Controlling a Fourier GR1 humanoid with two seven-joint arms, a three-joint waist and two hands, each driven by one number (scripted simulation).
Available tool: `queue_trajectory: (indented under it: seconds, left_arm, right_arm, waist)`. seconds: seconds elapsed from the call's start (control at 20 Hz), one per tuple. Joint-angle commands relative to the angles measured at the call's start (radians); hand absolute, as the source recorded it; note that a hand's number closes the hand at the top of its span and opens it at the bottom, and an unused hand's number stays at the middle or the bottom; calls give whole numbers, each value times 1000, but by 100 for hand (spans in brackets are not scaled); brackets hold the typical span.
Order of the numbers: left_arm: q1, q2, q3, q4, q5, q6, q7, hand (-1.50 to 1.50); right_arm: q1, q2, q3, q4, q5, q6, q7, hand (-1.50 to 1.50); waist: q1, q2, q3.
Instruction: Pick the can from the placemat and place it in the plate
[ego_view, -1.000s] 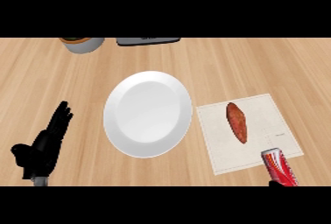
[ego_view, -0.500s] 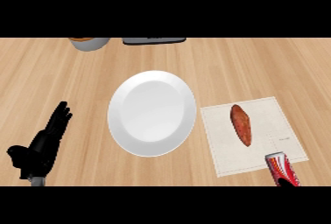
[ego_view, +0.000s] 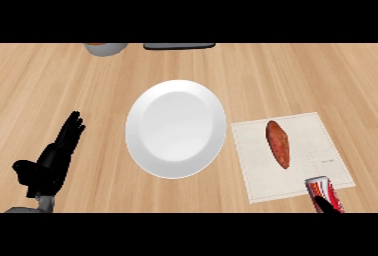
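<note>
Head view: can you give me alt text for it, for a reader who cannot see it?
A red metal can lies at the near right corner of a beige cloth placemat, beside a long reddish-brown sweet potato, with a black fingertip of the right hand against it. An empty white oval plate lies centre; the open left hand rests lower left.

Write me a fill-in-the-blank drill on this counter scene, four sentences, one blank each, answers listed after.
1. The red can lies on the near right corner of the ____.
2. The white plate on the wooden counter holds ____.
3. The reddish-brown sweet potato lies on the placemat, to the ____ of the plate.
4. The left robot hand rests open at the view's ____ side, apart from the plate.

Missing words: placemat; nothing; right; left
</note>
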Motion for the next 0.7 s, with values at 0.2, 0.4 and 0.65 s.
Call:
queue_trajectory:
  seconds: [0.2, 0.4, 0.65]
  left_arm:
    - [-30, 4, 15, 43, -2, -28, -23, 0]
    - [-12, -3, 0, 56, -9, -52, -45, 0]
    - [-36, -20, 1, 59, -11, -40, -30, 0]
  right_arm:
    - [-72, 0, -33, 97, 3, -155, -244, -150]
    - [-118, -7, -58, 138, -11, -164, -244, -150]
    - [-135, -58, -32, 169, 80, -188, -245, 150]
  waist:
    - [12, 4, -2]
    - [26, 5, -3]
    - [31, 8, -3]
